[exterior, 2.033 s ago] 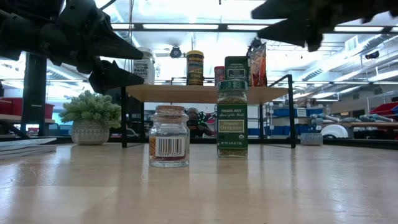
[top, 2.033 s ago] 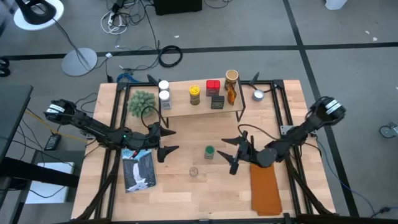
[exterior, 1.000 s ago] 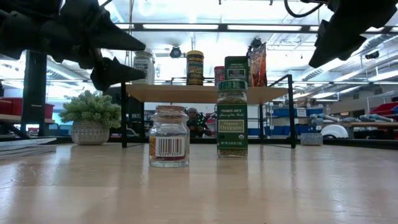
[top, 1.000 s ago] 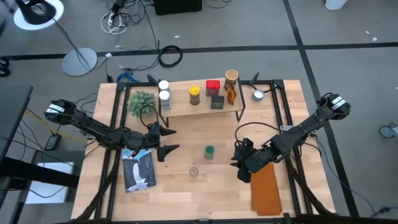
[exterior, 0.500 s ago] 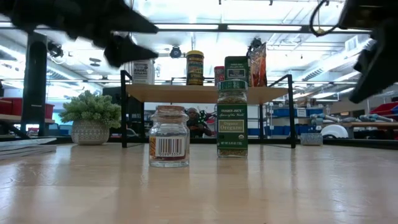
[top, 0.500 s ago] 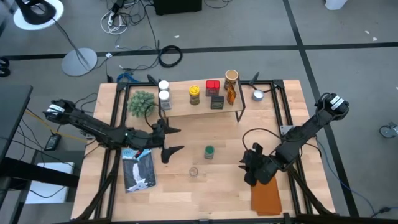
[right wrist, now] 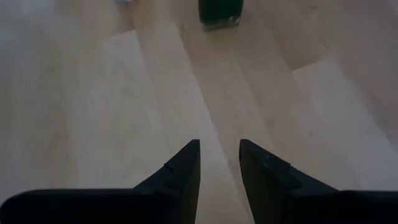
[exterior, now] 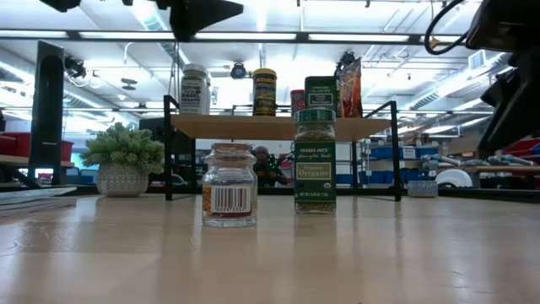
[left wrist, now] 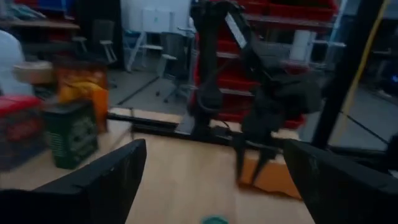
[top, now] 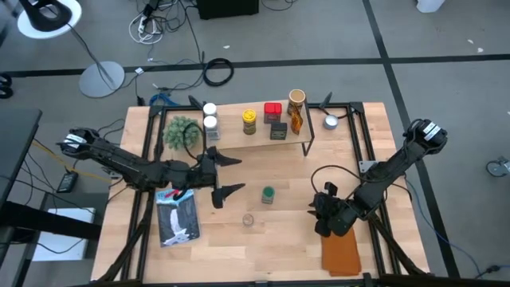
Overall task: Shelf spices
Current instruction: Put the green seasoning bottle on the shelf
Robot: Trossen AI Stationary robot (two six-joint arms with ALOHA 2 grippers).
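Right, two spices stand on the light wooden tabletop (top: 263, 247) in front of the shelf: the tall green-lidded oregano jar (exterior: 315, 160), upright, long axis vertical, label facing the front edge, and the short clear glass jar with the cork-coloured lid (exterior: 229, 185), also upright, nearer the front edge with its barcode turned that way. Both are out near the middle of the tabletop, well apart from each other. The low wood-topped shelf with black wire legs (top: 255, 140) runs along the back edge, its long axis parallel to that edge, carrying two white-lidded jars (top: 210, 116), a yellow-lidded jar (top: 249, 121), a red tin (top: 272, 111), a black box (top: 278, 131) and a tan cylinder (top: 296, 99), all upright.

My left gripper (top: 226, 175) hangs above the tabletop left of the green-lidded jar, fingers spread wide, holding nothing. My right gripper (right wrist: 219, 163) is low over the bare wood towards the front right, beside the flat brown mat (top: 341, 249); its fingers have only a narrow gap between them, empty.
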